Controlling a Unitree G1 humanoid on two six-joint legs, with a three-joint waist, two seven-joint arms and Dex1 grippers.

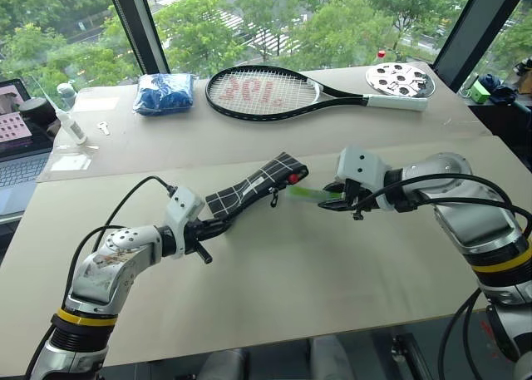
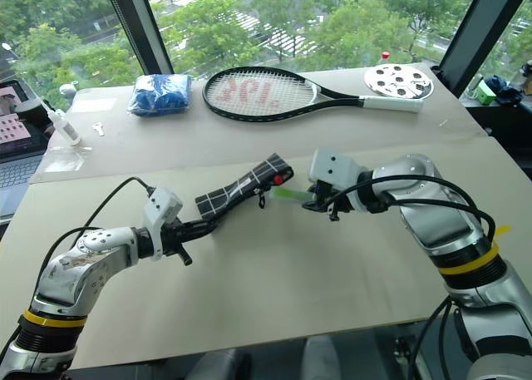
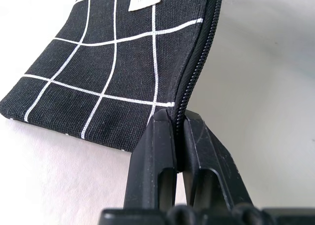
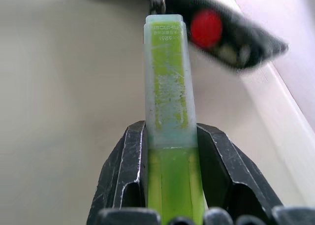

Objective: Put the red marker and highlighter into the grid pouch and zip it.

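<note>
My left gripper [image 1: 219, 223] is shut on the zipper edge at one corner of the grid pouch [image 1: 249, 185], black fabric with white lines, and holds it slanting up off the table. In the left wrist view both fingers [image 3: 157, 151] pinch that edge of the pouch [image 3: 113, 62]. The red marker [image 1: 293, 179] pokes its round red end out of the pouch's far mouth. My right gripper [image 1: 337, 197] is shut on the highlighter [image 1: 309, 194], lime green with a paler cap. The cap [image 4: 167, 77] points at the mouth, close beside the marker's end [image 4: 206, 28].
A tennis racket [image 1: 274, 91] lies across the back of the table, with a blue cloth bundle [image 1: 165, 93] to its left and a round metal disc [image 1: 400, 80] to its right. A laptop [image 1: 17, 139] and a small bottle [image 1: 73, 129] stand at the far left.
</note>
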